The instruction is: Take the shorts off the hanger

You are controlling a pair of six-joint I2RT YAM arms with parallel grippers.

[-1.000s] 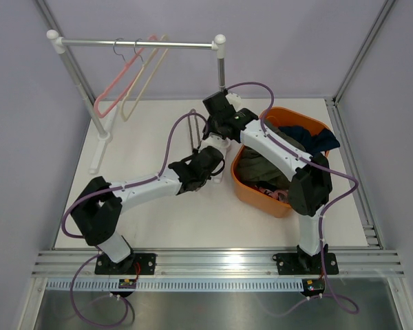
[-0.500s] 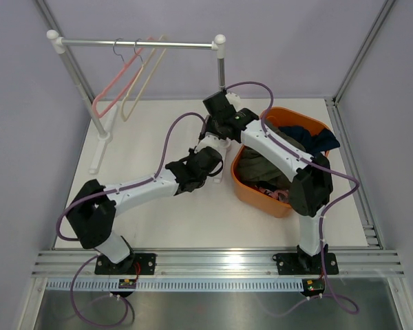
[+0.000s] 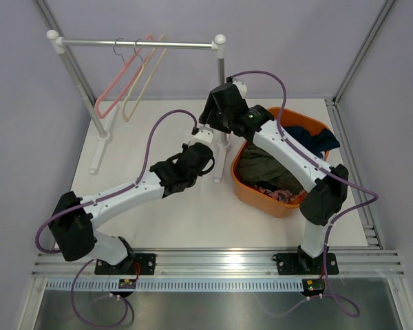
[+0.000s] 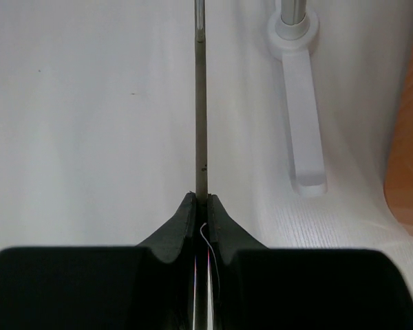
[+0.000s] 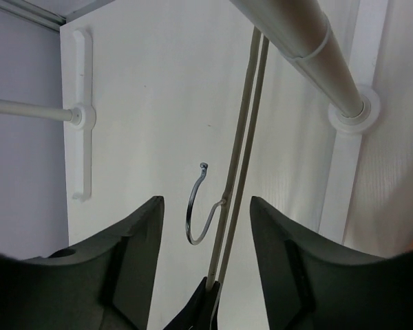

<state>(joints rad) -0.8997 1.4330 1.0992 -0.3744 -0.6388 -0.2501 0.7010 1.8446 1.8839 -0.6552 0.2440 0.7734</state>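
White table [image 3: 158,213] fills your view, with a clothes rack [image 3: 138,44] at the back. Your orange basket [image 3: 239,187] on the right holds the shorts [image 3: 260,170]: olive green, navy and pink. Your right gripper [image 5: 205,206] has its jaws spread wide around a thin hanger [image 5: 244,137], not touching it. Your left gripper [image 4: 202,206] pinches that hanger tight.

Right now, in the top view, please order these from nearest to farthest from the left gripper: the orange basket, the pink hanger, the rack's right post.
From the left gripper, shut on a thin hanger bar:
1. rack's right post, just beside it on the right.
2. orange basket, further to the right.
3. pink hanger, far off, hung at the back left.
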